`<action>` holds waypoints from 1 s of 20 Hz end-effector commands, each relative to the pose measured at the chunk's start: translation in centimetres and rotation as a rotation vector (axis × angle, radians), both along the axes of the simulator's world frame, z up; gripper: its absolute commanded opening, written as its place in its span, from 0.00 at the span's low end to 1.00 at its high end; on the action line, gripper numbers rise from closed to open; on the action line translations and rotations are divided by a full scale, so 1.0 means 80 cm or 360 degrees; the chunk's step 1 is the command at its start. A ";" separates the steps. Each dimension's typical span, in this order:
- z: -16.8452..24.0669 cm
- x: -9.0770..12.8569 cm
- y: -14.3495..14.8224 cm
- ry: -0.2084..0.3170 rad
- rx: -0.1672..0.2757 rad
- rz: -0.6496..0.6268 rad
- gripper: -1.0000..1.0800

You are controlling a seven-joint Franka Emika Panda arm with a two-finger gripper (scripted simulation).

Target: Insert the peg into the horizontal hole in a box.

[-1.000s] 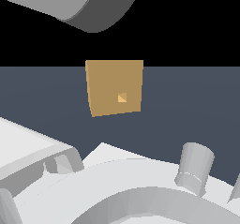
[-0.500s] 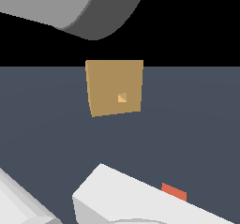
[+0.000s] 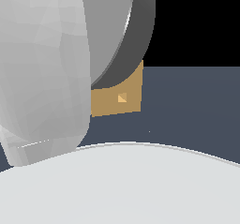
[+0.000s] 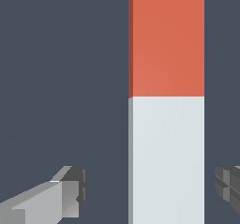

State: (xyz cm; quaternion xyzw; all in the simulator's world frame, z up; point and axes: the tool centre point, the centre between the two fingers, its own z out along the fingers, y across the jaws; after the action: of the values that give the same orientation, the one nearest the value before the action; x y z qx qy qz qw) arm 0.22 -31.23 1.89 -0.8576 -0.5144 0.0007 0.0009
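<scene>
Peg (image 4: 166, 106): orange-red half, white half, lying flat. Box (image 3: 123, 97): tan, partly occluded, hole (image 3: 122, 98) visible, empty

Light is flat and even in both views; you get no cast shadows on the floor (image 3: 192, 106). Above it, the exterior view's backdrop is pure black. Arm (image 3: 42, 68) shells fill much of that view, pale with soft shading and one thin bright rim line, no glare. The box (image 3: 115, 101) reads clean and sharp. In the wrist view, the peg (image 4: 166, 101) shows crisp edges, with one side face darker. No blur or edge distortion.
</scene>
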 end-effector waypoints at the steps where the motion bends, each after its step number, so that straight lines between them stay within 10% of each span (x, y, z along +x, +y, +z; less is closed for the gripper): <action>1: -0.004 0.001 -0.001 -0.0003 -0.0001 0.0000 0.96; 3: -0.004 0.002 -0.001 -0.0003 -0.0001 0.0000 0.96; 4: -0.004 0.002 -0.001 -0.0003 -0.0001 0.0000 0.00; 20: 0.001 0.018 0.025 -0.0003 -0.0001 0.0091 0.00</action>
State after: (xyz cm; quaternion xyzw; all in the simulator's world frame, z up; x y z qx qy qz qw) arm 1.02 -30.18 1.68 -0.8488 -0.5287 0.0014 0.0009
